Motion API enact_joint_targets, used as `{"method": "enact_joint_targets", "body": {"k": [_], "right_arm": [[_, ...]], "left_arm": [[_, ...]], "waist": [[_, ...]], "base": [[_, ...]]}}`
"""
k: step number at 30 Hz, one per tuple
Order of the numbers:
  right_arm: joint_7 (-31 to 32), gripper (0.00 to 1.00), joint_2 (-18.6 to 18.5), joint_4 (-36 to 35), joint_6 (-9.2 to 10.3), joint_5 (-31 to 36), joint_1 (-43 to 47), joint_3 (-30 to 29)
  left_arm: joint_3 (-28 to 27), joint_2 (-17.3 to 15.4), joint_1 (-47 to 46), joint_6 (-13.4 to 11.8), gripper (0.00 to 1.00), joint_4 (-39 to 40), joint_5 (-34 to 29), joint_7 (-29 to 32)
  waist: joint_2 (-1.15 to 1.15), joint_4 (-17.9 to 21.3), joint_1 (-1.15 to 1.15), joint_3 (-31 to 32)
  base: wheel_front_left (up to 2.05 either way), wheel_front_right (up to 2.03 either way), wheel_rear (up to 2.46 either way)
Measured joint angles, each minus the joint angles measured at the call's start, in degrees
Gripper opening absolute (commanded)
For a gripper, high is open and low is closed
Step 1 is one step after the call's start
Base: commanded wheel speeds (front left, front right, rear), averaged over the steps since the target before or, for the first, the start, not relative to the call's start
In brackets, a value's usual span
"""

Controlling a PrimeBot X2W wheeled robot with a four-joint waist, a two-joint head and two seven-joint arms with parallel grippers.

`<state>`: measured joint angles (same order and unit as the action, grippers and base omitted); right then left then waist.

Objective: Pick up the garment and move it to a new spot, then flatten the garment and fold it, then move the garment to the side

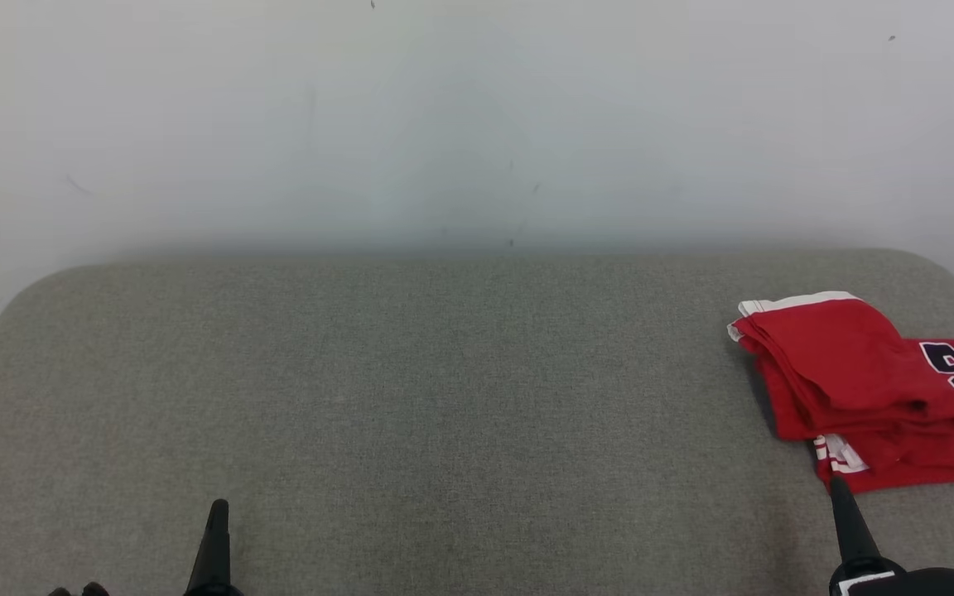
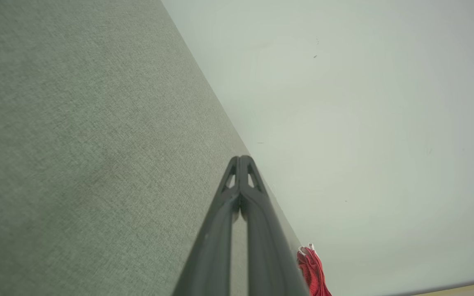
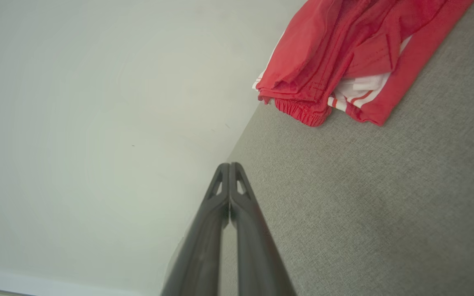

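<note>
Both pincers are pressed together and empty: left gripper point(image 1: 219, 509) at 7 o'clock, right gripper point(image 1: 841, 492) at 5 o'clock. I see the red garment point(image 1: 850, 372) lying folded at 3 o'clock on the grey surface point(image 1: 444, 372). I judge the move aside done. Next, I'd only hold the arms clear.

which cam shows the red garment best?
Head view: the folded red garment lies nearly whole at the right of the grey surface, cut by the frame edge. Right wrist view shows its near end, cropped at the top. Left wrist view shows a small red sliver.
</note>
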<state>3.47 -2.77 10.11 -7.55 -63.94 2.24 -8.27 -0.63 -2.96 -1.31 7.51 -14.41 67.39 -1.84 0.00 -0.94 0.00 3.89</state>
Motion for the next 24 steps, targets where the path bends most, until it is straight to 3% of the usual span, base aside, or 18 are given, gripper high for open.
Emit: {"method": "enact_joint_targets", "body": {"k": [24], "right_arm": [[1.8,0.0,0.0,-0.4,0.0,-12.4,-1.3,-1.0]], "left_arm": [[-0.5,0.0,-1.8,0.0,0.0,0.2,10.9,3.0]], "waist": [[0.0,0.4,0.0,-1.5]], "base": [[0.0,0.0,0.0]]}}
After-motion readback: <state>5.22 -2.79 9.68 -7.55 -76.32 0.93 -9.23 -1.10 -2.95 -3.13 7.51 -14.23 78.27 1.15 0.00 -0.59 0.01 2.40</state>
